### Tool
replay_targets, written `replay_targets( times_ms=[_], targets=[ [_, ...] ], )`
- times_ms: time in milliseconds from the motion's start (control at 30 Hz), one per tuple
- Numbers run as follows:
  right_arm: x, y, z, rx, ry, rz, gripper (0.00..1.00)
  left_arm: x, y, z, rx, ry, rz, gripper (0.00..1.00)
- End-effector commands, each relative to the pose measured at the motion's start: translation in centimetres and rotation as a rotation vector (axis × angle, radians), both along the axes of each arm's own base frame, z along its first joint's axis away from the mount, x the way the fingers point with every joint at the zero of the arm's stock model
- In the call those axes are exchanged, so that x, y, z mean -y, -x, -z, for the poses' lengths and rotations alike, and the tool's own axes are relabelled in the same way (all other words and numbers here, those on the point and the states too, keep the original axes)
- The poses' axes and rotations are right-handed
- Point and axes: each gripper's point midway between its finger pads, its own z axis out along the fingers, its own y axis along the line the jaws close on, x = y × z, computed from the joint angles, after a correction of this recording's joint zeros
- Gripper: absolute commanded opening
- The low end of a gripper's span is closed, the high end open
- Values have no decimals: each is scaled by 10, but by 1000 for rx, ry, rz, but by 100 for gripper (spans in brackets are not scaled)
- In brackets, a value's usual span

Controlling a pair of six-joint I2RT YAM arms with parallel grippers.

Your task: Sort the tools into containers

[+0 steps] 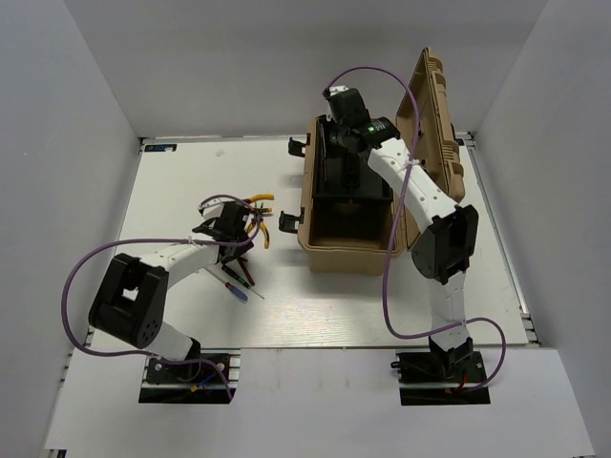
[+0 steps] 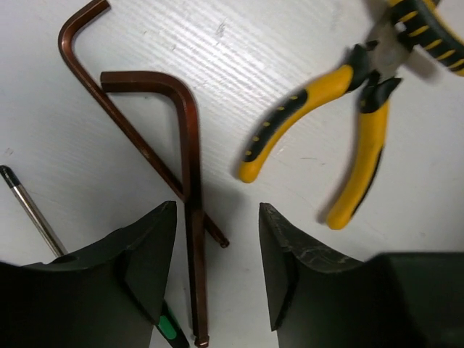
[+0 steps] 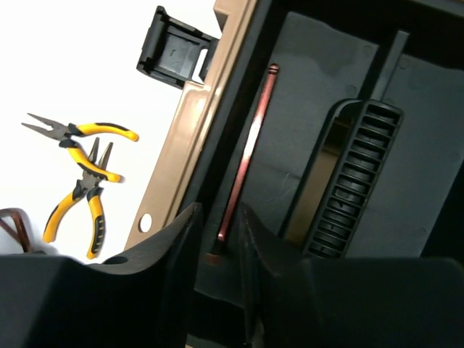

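Left wrist: left claw (image 2: 217, 217) spread, straddling a hex key (image 2: 190, 145) on the counter (image 2: 290, 43) — lower squarely, pinch its long shank.
Right wrist: right claw (image 3: 219, 217) slightly parted around a second hex key (image 3: 250, 138) inside the toolbox (image 3: 188, 138).

The hex keys (image 2: 188, 145) are brown metal with a smooth sheen. The pliers (image 2: 304, 112) have ribbed yellow-and-black grips, either plastic or rubber. The toolbox (image 3: 190, 138) is smooth tan plastic and its tray (image 3: 312, 87) is matt black. The table (image 2: 239, 51) is white and finely streaked.

Bright, even light throws soft shadows beside the pliers (image 2: 304, 105), while the toolbox (image 3: 190, 130) interior lies dim.
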Motion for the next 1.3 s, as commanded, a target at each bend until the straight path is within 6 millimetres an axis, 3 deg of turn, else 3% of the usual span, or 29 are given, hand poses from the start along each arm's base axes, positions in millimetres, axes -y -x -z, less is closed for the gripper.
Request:
replay_targets(
  times_ms=[0, 333, 533, 633, 833, 933, 1067, 1100, 1167, 1267],
  targets=[
    [-4, 6, -19, 15, -54, -21, 34, -6, -4, -8, 7, -28, -16, 58],
    [-4, 23, -28, -5, -98, -46, 34, -8, 6, 14, -62, -46, 2, 42],
    [-5, 31, -24, -17, -99, -63, 34, -5, 8, 25, -95, -47, 19, 42],
    [-3, 33, -22, -22, -96, -66, 34, -6, 9, 28, -103, -51, 19, 31],
    [-2, 34, -21, -27, -101, -70, 34, -4, 5, 7, -54, -35, 26, 9],
    [-4, 37, -19, -36, -99, -84, 34, -2, 3, -4, -33, -22, 38, 6],
    [-6, 43, -23, -21, -93, -127, 48, 4, 2, -31, 23, 3, 61, 5],
    [-11, 46, -26, -23, -111, -161, 52, 9, -6, -51, 73, 25, 74, 5],
    [-11, 48, -26, -24, -111, -174, 57, 13, -11, -68, 109, 41, 88, 6],
    [-14, 51, -28, -27, -122, -191, 57, 16, -15, -85, 130, 46, 107, 3]
  ],
)
